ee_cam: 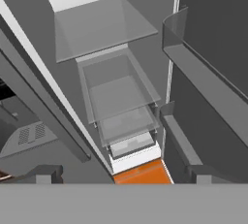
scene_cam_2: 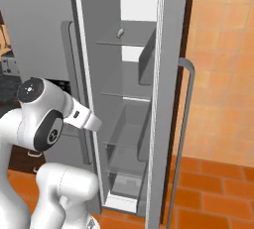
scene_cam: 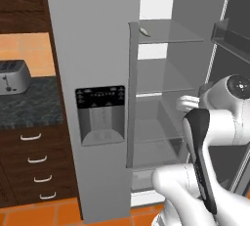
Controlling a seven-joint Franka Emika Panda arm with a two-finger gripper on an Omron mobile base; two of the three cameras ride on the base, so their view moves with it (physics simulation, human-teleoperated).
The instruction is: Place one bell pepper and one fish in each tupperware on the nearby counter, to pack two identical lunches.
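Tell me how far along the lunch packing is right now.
Early. The fridge door already stands open. Nothing is in hand: the gripper is open and empty, facing the fridge's glass drawers. One fish lies on the top shelf, not yet picked. All the packing is left.

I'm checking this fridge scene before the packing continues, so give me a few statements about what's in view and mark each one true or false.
1. The fridge door stands open, showing its glass shelves. True.
2. A fish lies on the top shelf. True; the right base view shows it there too.
3. A red bell pepper sits on the shelf below the fish. False; the shelves below look bare.
4. The toaster stands on the counter left of the fridge. True.
5. The gripper is shut on the fish. False; its jaws stand open and hold nothing, and the fish is on the shelf.
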